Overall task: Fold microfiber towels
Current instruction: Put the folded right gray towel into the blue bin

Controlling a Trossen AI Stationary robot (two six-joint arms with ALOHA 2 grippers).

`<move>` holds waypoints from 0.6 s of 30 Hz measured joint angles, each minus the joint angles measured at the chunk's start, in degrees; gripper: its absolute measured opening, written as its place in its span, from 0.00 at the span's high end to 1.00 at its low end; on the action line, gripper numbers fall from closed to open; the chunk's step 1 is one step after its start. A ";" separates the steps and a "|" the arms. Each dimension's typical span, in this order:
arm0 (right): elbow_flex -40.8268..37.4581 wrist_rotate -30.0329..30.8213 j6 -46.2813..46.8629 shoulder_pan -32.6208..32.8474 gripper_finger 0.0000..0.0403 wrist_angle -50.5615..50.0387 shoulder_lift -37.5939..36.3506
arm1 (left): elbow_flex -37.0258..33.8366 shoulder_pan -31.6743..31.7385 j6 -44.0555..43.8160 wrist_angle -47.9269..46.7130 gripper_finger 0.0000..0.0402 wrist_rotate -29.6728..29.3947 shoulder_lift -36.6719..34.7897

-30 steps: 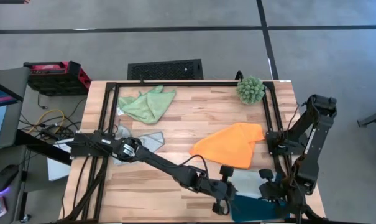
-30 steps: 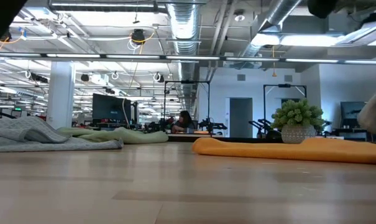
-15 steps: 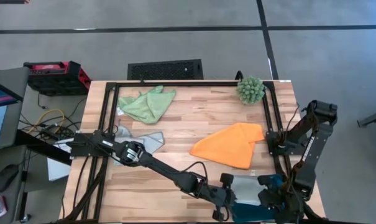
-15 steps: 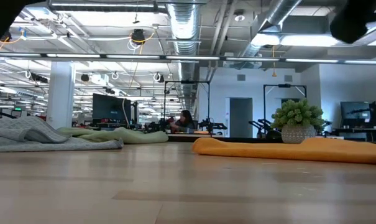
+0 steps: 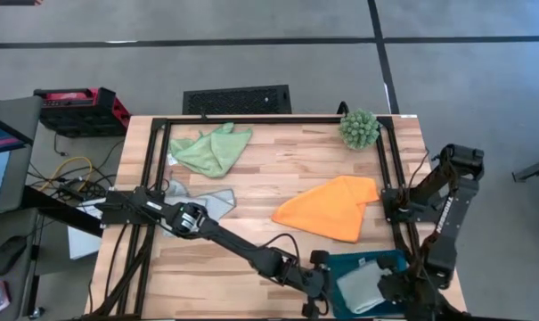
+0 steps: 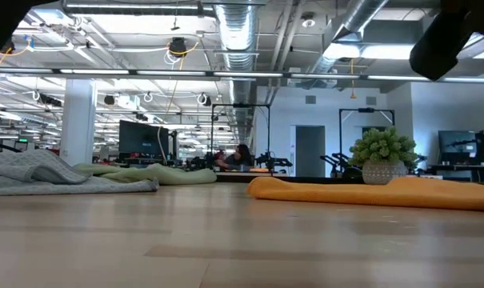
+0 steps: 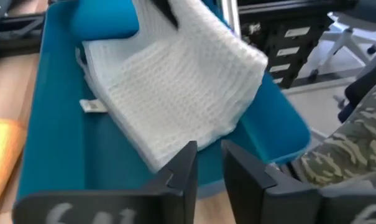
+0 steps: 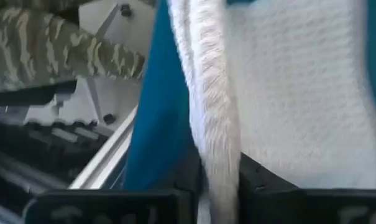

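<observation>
Wooden slats form the table (image 5: 278, 169) on which four microfiber towels lie around a teal tray (image 5: 340, 264) set at its near right corner. Farthest from the tray, at the far left, sits the light green towel (image 5: 210, 149), crumpled; nearer the tray on the left edge lies the pale blue-grey towel (image 5: 207, 201), partly under the left arm. The left gripper (image 7: 204, 167) hovers at the tray's left rim, fingers nearly closed with a narrow gap and nothing between them. The folded orange towel (image 5: 327, 209) rests just beyond the tray. Inside the tray lies the folded pale mint towel (image 5: 358, 289), its edge pinched by the right gripper (image 8: 214, 186), which sits at the tray's near right side. A spiky green ball plant (image 5: 359, 128) stands at the far right corner, well apart from the tray.
</observation>
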 joint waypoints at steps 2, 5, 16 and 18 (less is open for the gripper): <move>-0.06 0.06 -0.02 0.07 0.78 0.02 0.00 | 0.00 0.05 -0.16 -1.00 0.78 -0.07 0.00; -0.06 0.98 -0.01 -0.27 0.73 0.03 0.00 | 0.00 0.08 -0.30 -0.95 0.72 -0.17 0.00; -0.06 0.70 -0.04 -0.55 0.46 1.09 -0.07 | 0.00 0.33 0.68 -0.78 0.61 -0.26 0.00; 0.14 -0.48 -0.01 -1.18 0.43 0.92 -0.05 | 0.08 0.39 2.39 -0.77 0.61 -0.28 0.00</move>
